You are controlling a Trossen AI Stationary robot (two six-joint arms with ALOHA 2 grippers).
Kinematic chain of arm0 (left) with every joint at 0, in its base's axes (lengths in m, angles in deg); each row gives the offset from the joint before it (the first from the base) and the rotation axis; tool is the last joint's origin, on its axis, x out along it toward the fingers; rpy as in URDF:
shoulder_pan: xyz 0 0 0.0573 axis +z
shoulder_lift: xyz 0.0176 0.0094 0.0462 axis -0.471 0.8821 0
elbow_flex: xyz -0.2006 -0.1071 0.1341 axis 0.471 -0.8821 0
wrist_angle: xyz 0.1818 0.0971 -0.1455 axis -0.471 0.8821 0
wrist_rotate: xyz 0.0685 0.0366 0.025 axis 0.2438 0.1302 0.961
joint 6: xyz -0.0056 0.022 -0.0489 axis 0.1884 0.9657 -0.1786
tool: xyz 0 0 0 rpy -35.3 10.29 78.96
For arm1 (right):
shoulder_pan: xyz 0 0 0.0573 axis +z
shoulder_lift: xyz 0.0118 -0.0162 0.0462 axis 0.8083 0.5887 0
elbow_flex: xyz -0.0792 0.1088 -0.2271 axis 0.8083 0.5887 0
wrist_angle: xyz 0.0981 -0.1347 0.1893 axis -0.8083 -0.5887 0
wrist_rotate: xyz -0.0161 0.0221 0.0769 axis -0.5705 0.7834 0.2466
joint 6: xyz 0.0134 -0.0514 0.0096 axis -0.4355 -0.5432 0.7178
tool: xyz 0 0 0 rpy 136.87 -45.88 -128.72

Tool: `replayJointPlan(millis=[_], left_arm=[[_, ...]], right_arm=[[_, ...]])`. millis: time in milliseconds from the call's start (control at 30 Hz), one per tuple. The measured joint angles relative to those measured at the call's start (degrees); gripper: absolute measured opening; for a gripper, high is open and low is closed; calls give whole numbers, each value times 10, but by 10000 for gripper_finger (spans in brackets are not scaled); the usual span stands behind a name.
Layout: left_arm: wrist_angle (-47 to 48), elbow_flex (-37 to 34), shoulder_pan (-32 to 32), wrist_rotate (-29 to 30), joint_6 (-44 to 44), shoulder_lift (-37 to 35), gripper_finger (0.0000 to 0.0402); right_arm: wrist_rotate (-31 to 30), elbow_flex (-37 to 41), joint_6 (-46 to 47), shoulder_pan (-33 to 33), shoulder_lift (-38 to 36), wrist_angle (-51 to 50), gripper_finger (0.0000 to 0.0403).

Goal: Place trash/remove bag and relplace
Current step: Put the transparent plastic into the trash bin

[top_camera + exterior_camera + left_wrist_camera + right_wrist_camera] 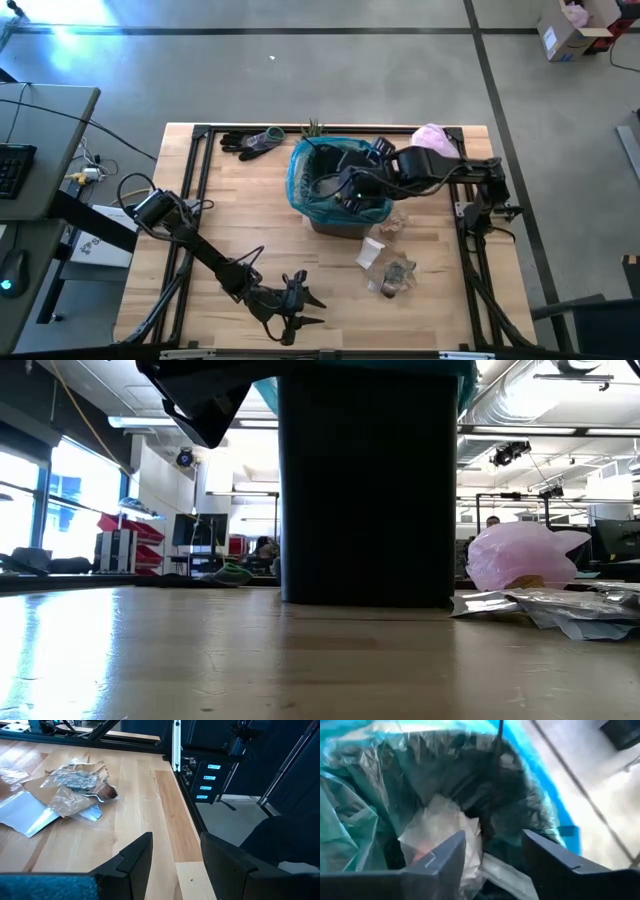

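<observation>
The teal bag (305, 180) lines a dark bin (365, 490) at the middle of the table, its rim folded over the bin's top. My right gripper (492, 855) hangs open over the bag's mouth, fingers slanting down into it. Below them a white and clear wrapper (442, 832) lies inside the bag (350, 820). More trash, silvery and clear wrappers (388, 270) with a brownish lump (107, 794), lies on the table near the bin's right side. My left gripper (297, 306) stands open near the front edge, nothing between its fingers (132, 862).
A pale pink bag (432, 138) lies at the back right, dark gloves (250, 142) and a small green plant (313, 128) at the back. A black frame (200, 132) runs round the table top. Bare wood lies left of the bin.
</observation>
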Motion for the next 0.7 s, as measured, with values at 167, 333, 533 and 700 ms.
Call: replayJointPlan(millis=[167, 333, 533, 700], left_arm=[[0, 0, 0, 0, -4, 0, 152], [0, 0, 1, 2, -4, 0, 152], [0, 0, 14, 2, -4, 0, 152], [0, 0, 31, -11, -1, 0, 152]], right_arm=[[-73, -24, 3, 40, 0, -7, 198], [-110, -59, 21, 106, -1, -15, 199], [-109, -59, 91, 218, -1, -26, 199], [-107, 2, 217, 311, -1, -37, 199]])
